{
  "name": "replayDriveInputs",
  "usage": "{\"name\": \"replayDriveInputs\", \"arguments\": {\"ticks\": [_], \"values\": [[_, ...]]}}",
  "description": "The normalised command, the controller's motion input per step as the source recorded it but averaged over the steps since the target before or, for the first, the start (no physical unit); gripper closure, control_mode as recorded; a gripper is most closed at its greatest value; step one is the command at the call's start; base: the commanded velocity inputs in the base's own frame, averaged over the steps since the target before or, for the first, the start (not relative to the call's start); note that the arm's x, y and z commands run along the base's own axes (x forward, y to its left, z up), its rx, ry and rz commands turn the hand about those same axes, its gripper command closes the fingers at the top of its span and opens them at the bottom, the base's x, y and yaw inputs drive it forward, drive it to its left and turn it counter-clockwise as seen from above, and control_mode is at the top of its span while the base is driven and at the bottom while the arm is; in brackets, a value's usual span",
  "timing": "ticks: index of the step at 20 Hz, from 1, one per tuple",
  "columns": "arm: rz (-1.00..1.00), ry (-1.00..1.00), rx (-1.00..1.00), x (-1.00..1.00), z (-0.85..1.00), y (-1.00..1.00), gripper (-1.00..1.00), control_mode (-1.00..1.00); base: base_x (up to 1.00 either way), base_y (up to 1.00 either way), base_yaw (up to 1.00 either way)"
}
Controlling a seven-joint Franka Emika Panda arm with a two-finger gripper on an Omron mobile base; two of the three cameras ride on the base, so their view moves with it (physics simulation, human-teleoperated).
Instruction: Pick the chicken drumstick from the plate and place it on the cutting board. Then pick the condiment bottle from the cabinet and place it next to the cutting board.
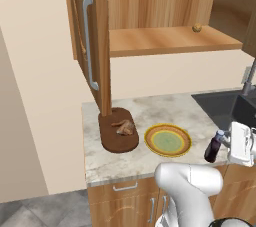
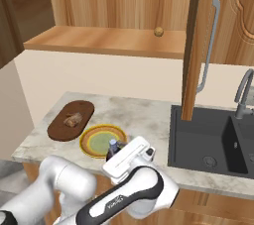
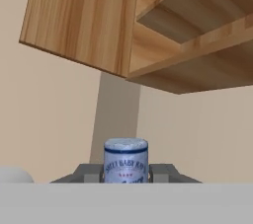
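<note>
The jaws were closed on the small dark purple-brown condiment bottle [image 1: 213, 148] with its pale cap and labelled neck, one dark finger pressed to each side of the neck in the hand view, where the bottle [image 3: 126, 161] stood between them seen from just below the cap. The white arm's two-finger gripper [image 1: 223, 143] held the bottle upright near the front edge of the pale marbled stone worktop [image 1: 150, 113], just to the right of the round yellow plate [image 1: 167, 140] with an orange ring and greenish centre, and to the left of the dark sink basin [image 2: 208, 140]. Whether the bottle's base touched the worktop could not be told. In the right base view the bottle [image 2: 112, 148] showed partly behind the white hand, close to the plate's near rim. The small golden-brown chicken drumstick [image 1: 123, 127] lay on the dark brown oblong wooden cutting board [image 1: 118, 132] with rounded ends, which sat on the worktop just left of the plate. Above, the light-brown wooden wall cabinet [image 1: 165, 16] stood open, its door [image 1: 90, 36] with a long grey bar handle swung outward, and a small round tan knob [image 1: 197, 28] rested on its shelf.
</note>
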Motion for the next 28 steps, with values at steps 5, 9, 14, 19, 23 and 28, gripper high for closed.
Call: {"name": "replayDriveInputs", "arguments": {"ticks": [5,9,14,19,23,28], "values": [[0.0,-0.02,0.0,0.37,-0.34,-0.1,1.0,-1.0,0.0,0.0,0.0],[0.0,-0.02,0.0,0.41,-0.3,-0.15,1.0,-1.0,0.0,0.0,0.0],[0.0,0.0,0.0,0.35,-0.26,-0.19,1.0,-1.0,0.0,0.0,0.0],[0.0,0.0,0.0,0.34,-0.29,-0.21,1.0,-1.0,0.0,0.0,0.0],[0.0,-0.02,0.0,0.37,-0.35,-0.19,1.0,-1.0,0.0,0.0,0.0],[0.0,-0.03,0.0,0.36,-0.38,-0.19,1.0,-1.0,0.0,0.0,0.0]]}}
